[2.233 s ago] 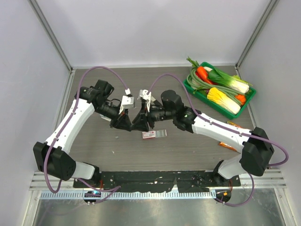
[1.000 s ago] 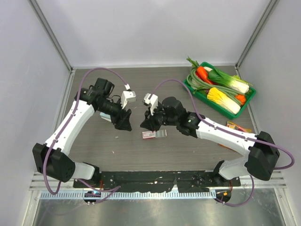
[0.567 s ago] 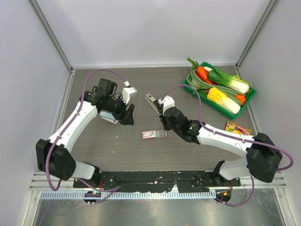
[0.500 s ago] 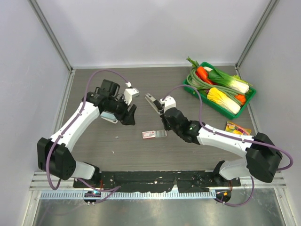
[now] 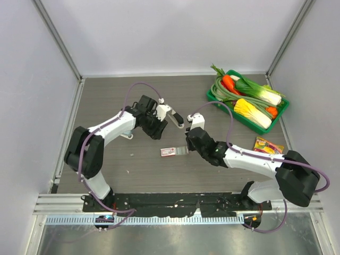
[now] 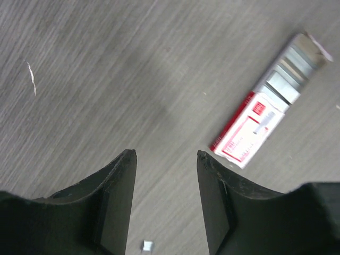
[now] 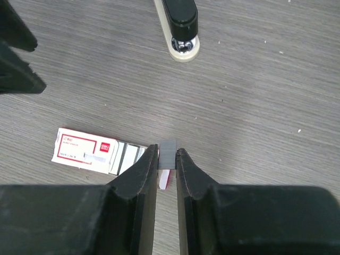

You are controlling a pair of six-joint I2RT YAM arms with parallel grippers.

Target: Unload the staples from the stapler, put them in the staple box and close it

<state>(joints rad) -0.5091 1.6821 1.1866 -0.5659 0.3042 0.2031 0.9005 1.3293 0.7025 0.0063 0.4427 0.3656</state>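
Ahead of right pincer (image 7: 167,154), stapler (image 7: 179,24)

Work surface: grey wood-grain laminate tabletop (image 5: 106,95), matte, a few pale scuffs in the wrist views. Enclosed on three sides by plain pale-white wall panels: back (image 5: 170,32), left (image 5: 26,106), right (image 5: 319,79). Silver aluminium corner posts (image 5: 56,37) at the back corners. Near edge: black metal mounting plate (image 5: 180,202), white toothed strip (image 5: 175,219), then brushed steel sheet (image 5: 170,239). Lighting even, diffuse, soft shadows only.
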